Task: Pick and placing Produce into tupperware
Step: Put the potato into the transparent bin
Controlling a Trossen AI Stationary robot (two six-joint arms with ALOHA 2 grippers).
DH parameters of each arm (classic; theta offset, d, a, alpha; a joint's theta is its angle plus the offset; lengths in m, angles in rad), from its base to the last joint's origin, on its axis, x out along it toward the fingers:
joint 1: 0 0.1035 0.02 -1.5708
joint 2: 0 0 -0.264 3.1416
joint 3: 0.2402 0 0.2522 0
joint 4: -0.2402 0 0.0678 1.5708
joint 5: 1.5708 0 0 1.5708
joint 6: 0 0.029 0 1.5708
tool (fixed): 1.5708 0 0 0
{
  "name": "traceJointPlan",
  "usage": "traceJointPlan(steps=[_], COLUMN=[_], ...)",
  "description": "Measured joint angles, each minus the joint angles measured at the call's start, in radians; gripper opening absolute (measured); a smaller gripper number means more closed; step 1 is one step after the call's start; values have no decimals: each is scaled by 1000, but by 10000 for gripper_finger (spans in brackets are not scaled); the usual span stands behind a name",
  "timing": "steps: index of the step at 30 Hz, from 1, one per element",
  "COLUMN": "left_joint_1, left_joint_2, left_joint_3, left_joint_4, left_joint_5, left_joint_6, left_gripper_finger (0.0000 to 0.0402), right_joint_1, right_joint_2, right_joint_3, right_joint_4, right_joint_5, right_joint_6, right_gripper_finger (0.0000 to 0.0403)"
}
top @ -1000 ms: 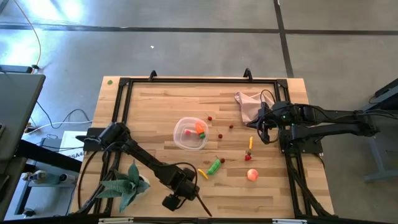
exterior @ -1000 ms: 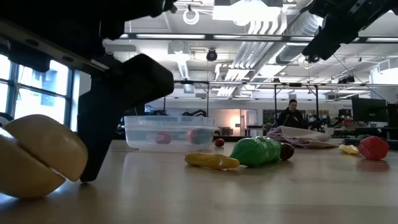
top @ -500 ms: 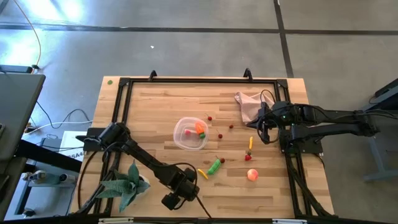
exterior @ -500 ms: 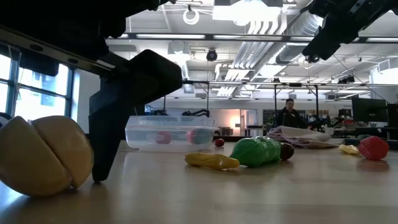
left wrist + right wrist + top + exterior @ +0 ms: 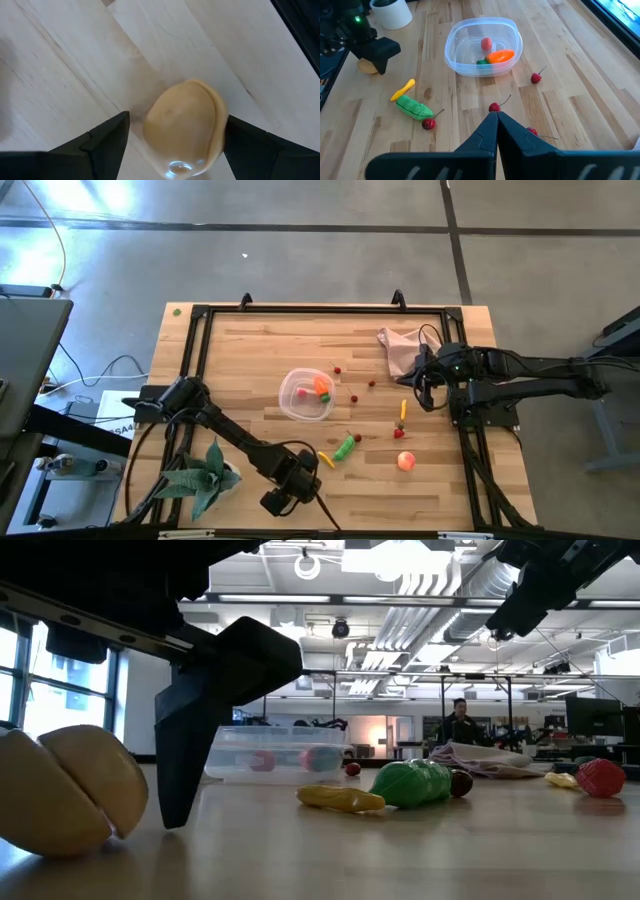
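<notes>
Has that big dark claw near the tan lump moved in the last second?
Yes. In the low view the left gripper slid rightward, toward the tupperware, over the tan lump.

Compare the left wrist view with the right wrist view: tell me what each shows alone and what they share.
Left wrist only: the open left gripper straddling the tan lump, fingers either side.

Right wrist only: the tupperware holding an orange carrot, the green pepper, and the shut right gripper.

Both: the tan lump on the wooden table.

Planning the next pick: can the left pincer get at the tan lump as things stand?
Probably yes. The left pincer stands open, fingers on either side of the tan lump on the bare table, with nothing between them.
</notes>
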Motion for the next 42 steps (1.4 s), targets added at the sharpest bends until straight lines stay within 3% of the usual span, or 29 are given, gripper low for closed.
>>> traceJointPlan(steps=[13,28,34,42], left_joint_1=[0,-1,17,120], left_joint_2=[0,0,0,0], left_joint_3=[0,15,93,269], left_joint_4=[3,-19,-106,-329], left_joint_5=[27,-16,-52,-57], left_joint_6=[0,-5,1,0], left_gripper_finger=[194,201,201,201], right_joint_1=[0,0,0,0], right_joint_2=[0,0,0,0], right_joint_3=[0,0,0,0], right_joint_4=[0,0,0,0], right_joint_5=[0,0,0,0], right_joint_6=[-2,-1,-2,0], right_gripper_finger=[0,0,0,0])
